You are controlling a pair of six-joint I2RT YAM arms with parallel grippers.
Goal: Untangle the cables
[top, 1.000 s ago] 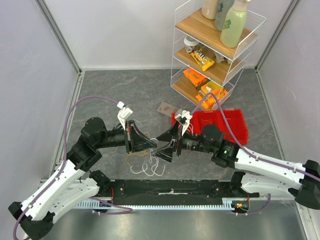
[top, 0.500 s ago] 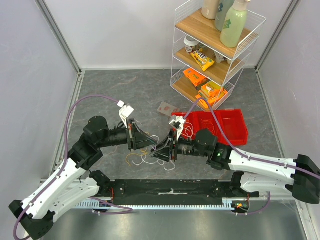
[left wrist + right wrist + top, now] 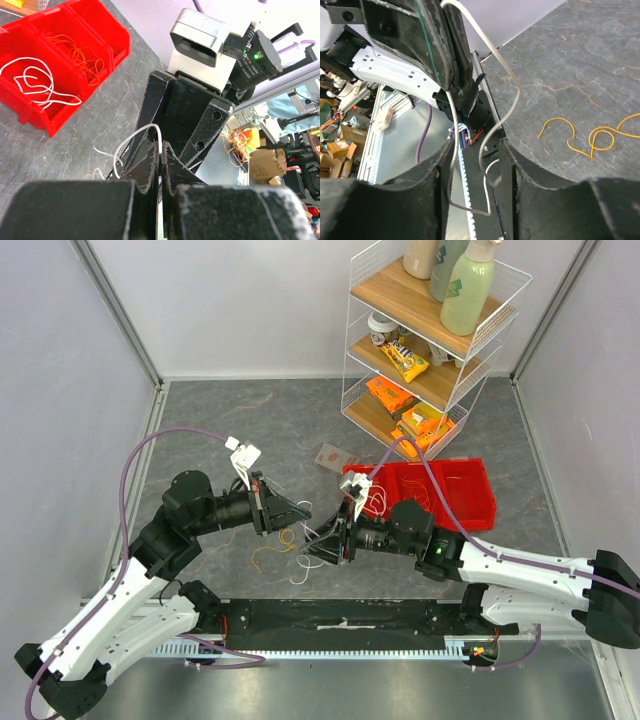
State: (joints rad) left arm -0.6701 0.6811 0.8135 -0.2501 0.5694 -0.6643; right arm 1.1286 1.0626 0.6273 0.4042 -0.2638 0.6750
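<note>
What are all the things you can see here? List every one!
wire shelf rack: one, white with wooden shelves, back right.
bottles: three, pale, top shelf.
snack packets: several, orange and yellow, lower shelves.
red bin: one, before the rack.
coiled white cable: one, in the bin.
orange cable: one, bin's next compartment.
slack white cable: one, between both grippers.
yellow cable: one, on the grey table.
flat card: one, brownish, beside the bin.
purple hoses: two, one along each arm.
left arm and right arm: white and black.
left gripper: black, shut on the slack white cable.
right gripper: black, near the left one.
</note>
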